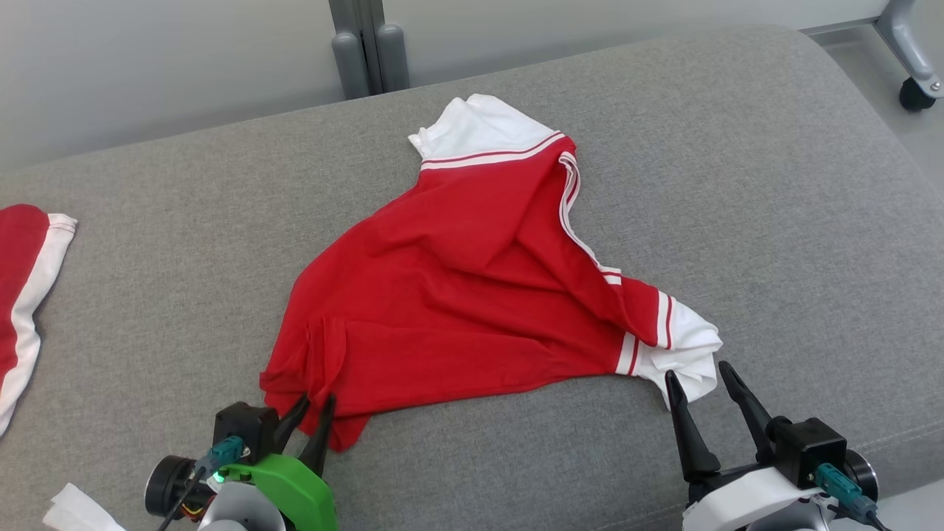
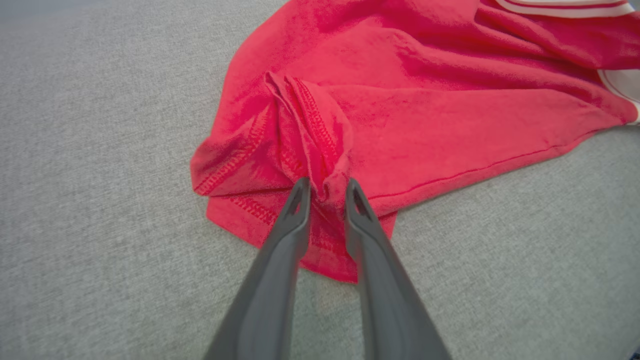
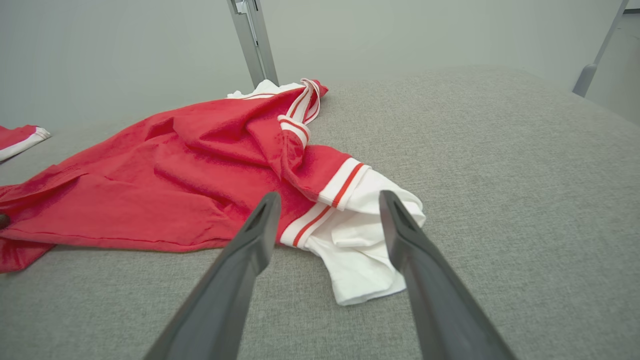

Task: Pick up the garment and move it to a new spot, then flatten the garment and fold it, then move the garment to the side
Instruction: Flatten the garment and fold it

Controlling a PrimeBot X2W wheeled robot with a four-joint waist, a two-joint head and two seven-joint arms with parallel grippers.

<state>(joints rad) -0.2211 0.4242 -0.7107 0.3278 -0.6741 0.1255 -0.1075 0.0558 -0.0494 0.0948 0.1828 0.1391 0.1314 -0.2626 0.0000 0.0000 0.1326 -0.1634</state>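
Left gripper [image 1: 316,404] is pinching a rumpled red-and-white knit garment [image 1: 457,280] by its hem. Right gripper [image 1: 697,372] is gaping wide over grey woven upholstery [image 1: 774,221].

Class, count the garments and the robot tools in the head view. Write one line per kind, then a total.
Garments: 2 (garment, second garment)
Tools: 2 (left tool, right tool)
Total: 4

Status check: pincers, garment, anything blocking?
Left pincer pinched on garment hem fold. Right pincer open, at white sleeve. Garment crumpled on grey cushion. Second red garment far left, apart.
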